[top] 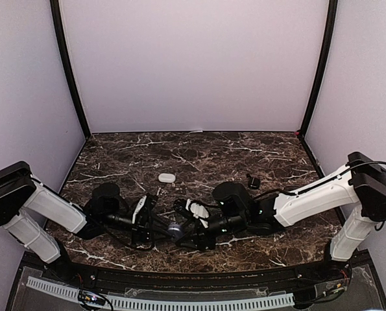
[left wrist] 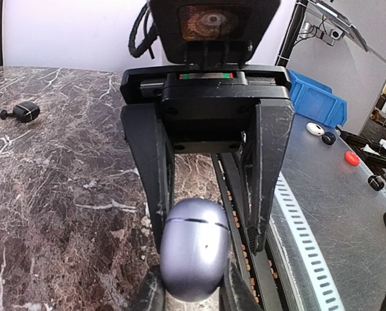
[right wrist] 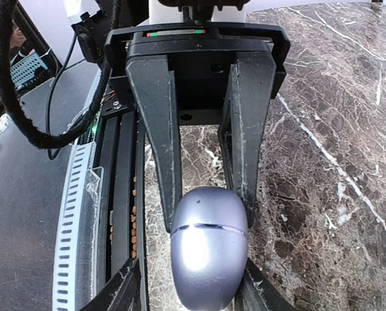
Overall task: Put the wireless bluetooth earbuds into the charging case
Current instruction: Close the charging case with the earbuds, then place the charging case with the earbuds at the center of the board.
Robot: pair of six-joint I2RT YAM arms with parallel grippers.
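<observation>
A purple pebble-shaped charging case (top: 174,229) hangs between both grippers near the table's front edge, its lid seam showing as a thin dark line (left wrist: 194,220). My left gripper (left wrist: 194,297) is shut on the case (left wrist: 194,249), its fingers pressing both sides. My right gripper (right wrist: 187,295) faces it from the other side and straddles the case (right wrist: 209,249) with its jaws apart, a gap showing on one side. A small dark earbud (top: 253,181) lies on the marble at the right, also visible in the left wrist view (left wrist: 25,111). No earbud is in either gripper.
A white pebble-shaped case (top: 166,177) lies on the marble behind the grippers. A slotted cable rail (top: 180,301) runs along the front edge. Off the table are a blue bin (left wrist: 316,97) and small loose items on a grey bench (left wrist: 348,194).
</observation>
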